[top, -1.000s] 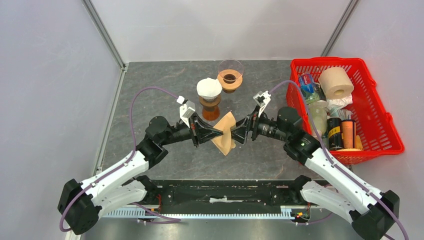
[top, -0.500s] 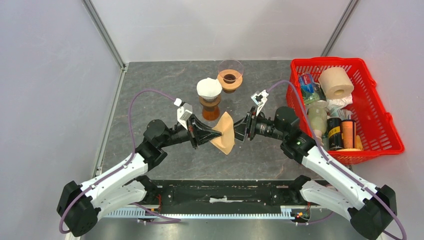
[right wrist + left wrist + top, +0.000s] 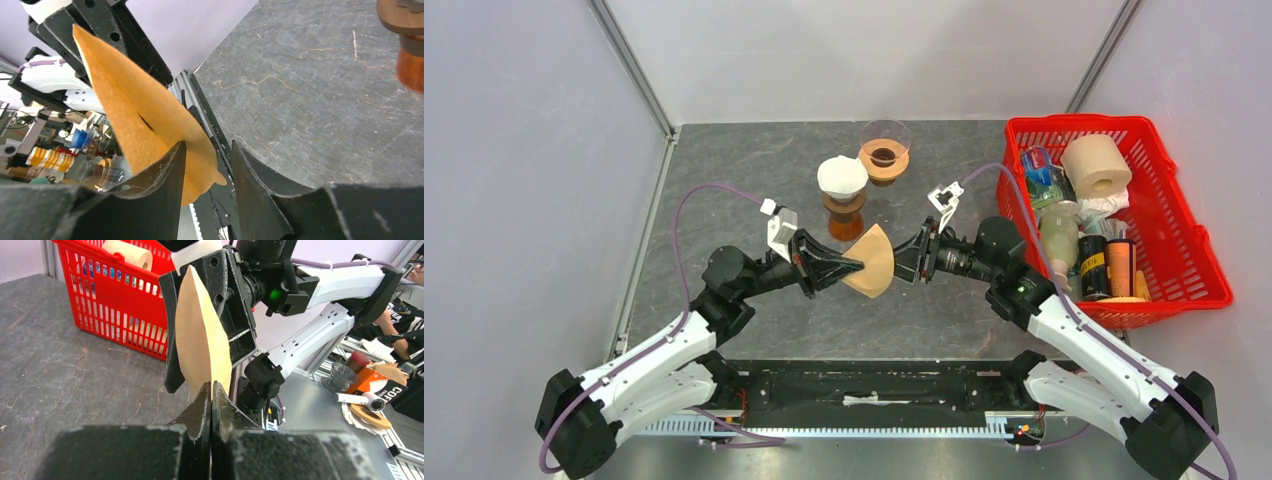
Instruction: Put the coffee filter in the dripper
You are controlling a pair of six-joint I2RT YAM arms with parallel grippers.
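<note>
Left hand (image 3: pixel 211 386) pinches filter (image 3: pixel 200 340); right hand (image 3: pixel 207 148) half-open astride it (wrist view only).

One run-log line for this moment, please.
left claw: shut on coffee filter, midair | right claw: open, jaws straddling filter edge | clear dripper: empty | filter not yet placed

Off to the right of the right claw (image 3: pixel 894 264) there's a red basket (image 3: pixel 1074 122) sitting on the grey stone-look table (image 3: pixel 724 160), well apart from the claw. It's pretty stuffed: toilet roll (image 3: pixel 1096 167) at the far end, a blue-labelled bottle (image 3: pixel 1037 165) just left of it, crumpled white stuff (image 3: pixel 1106 205) mid-basket, and a dark yellow-labelled can (image 3: pixel 1092 265) upright beside an orange can (image 3: pixel 1121 265).
</note>
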